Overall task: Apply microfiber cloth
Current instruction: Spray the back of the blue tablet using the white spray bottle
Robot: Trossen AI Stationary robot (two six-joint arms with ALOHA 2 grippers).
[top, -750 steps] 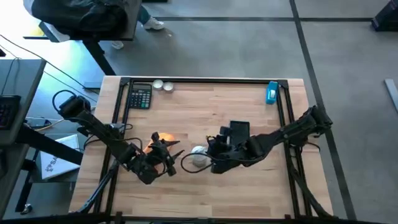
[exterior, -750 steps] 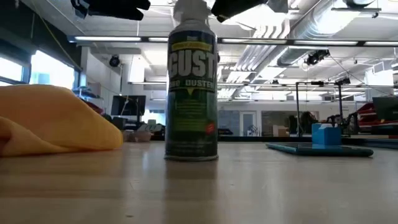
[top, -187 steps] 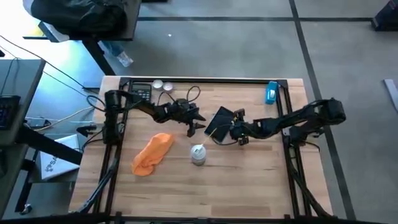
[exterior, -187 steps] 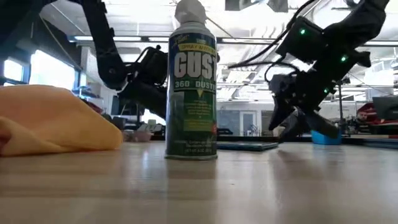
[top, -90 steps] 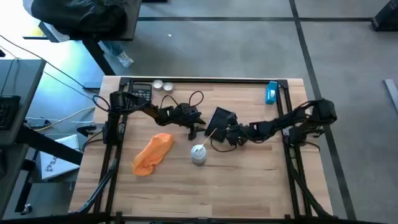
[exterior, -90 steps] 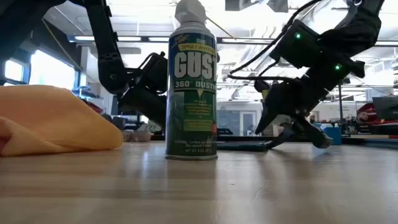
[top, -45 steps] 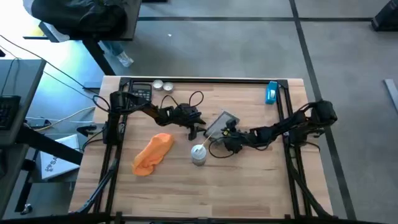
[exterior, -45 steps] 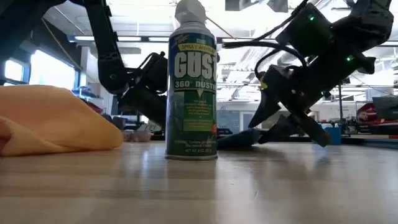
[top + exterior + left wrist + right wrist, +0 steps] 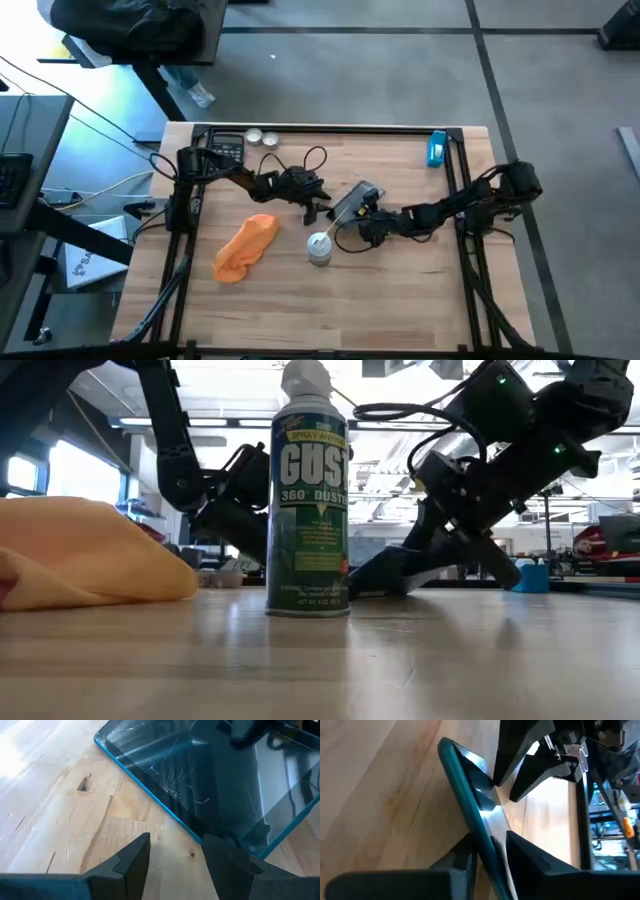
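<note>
Your cloth [image 9: 244, 248] lies bunched on the table [image 9: 400, 300], left of the can [image 9: 319, 247] and apart from it, with neither gripper touching it. In the low view the cloth [image 9: 90, 555] sits at the left, the can [image 9: 308, 500] upright beside it. Your right gripper [image 9: 360, 216] is clamped on the edge of the tablet [image 9: 352, 200], which is tilted up off the wood; the right wrist view shows the tablet [image 9: 470, 815] between its fingers [image 9: 530, 860]. Your left gripper [image 9: 318, 200] waits just beside the tablet's far edge, fingers [image 9: 130, 860] spread and empty, the cracked tablet [image 9: 210, 775] ahead of them.
</note>
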